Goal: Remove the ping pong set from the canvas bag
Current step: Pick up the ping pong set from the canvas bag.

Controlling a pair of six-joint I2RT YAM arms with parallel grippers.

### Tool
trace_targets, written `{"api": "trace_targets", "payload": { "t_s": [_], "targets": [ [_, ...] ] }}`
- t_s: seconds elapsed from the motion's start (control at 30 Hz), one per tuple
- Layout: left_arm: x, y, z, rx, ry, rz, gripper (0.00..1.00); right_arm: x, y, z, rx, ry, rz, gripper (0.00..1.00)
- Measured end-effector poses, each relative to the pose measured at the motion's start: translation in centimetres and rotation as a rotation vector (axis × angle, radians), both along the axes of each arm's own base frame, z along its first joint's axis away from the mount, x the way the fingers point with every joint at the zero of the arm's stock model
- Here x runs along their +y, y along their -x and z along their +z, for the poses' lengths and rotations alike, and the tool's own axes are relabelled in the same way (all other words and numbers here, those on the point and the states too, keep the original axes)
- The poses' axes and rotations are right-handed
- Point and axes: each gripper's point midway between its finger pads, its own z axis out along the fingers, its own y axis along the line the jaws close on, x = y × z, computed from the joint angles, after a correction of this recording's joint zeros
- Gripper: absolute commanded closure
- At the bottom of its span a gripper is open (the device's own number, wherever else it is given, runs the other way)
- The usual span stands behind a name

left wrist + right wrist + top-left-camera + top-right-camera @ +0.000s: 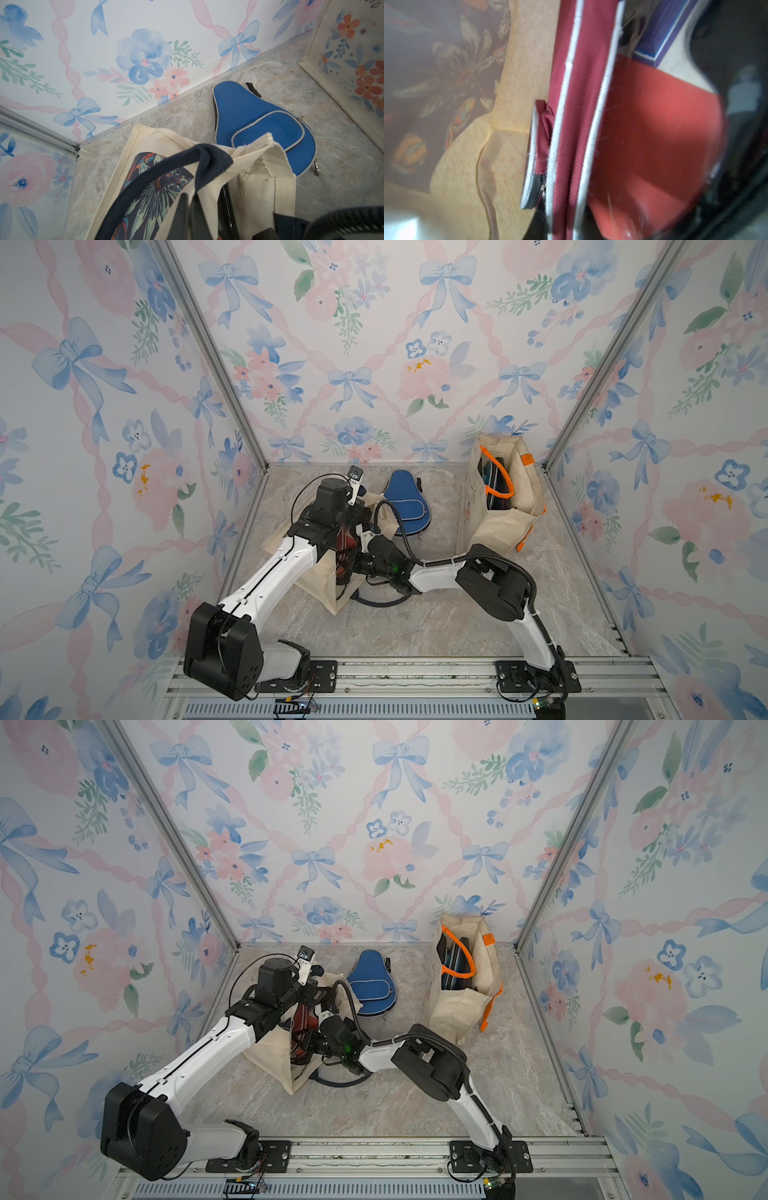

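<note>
One blue paddle case (405,506) lies flat on the table (415,614) outside the canvas bag (318,576). Its long axis runs front to back, narrow end toward the back wall (374,364). A maroon case (581,104) stands edgewise inside the bag. The left gripper (189,212) pinches the bag's navy handle. The right gripper (351,562) reaches inside, and its jaws are closing on the maroon case.

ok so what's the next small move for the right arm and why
Probably pinch the maroon case with the right arm and lift it out: it sits inside the canvas bag, the left fingers hold the navy handle, and the blue case is already out.
</note>
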Motion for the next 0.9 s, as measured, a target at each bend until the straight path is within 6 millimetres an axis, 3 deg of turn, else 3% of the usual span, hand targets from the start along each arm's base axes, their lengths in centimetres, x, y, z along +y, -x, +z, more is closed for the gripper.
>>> {"api": "trace_targets", "payload": {
  "t_s": [0.3,0.9],
  "targets": [
    [0.6,-0.6,0.8,-0.019,0.052,0.026,1.0,-2.5,1.3,3.1,-0.078,0.059,0.011,0.96],
    [6.9,-1.8,2.9,-0.061,0.214,0.182,1.0,-7.4,3.7,7.8,-0.228,0.194,0.005,0.98]
  ]
}}
